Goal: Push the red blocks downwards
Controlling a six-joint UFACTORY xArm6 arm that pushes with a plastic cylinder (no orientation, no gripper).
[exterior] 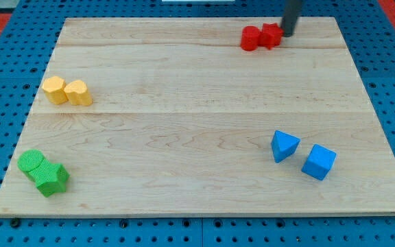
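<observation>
The tool is a bare rod with no jaws to spread or pinch; its tip (286,34) rests on the table (197,130) just right of the two red blocks (260,37), touching or nearly so. They sit together near the top edge. The push seems just beginning; next the tip would need to get above them and drive them down. Farther off lie two blue blocks (304,154), yellow blocks (67,91) and green blocks (43,173). No writing is visible.

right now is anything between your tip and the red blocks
Nothing: in the camera view my tip sits right against the right-hand red block, beside the other red block.
</observation>
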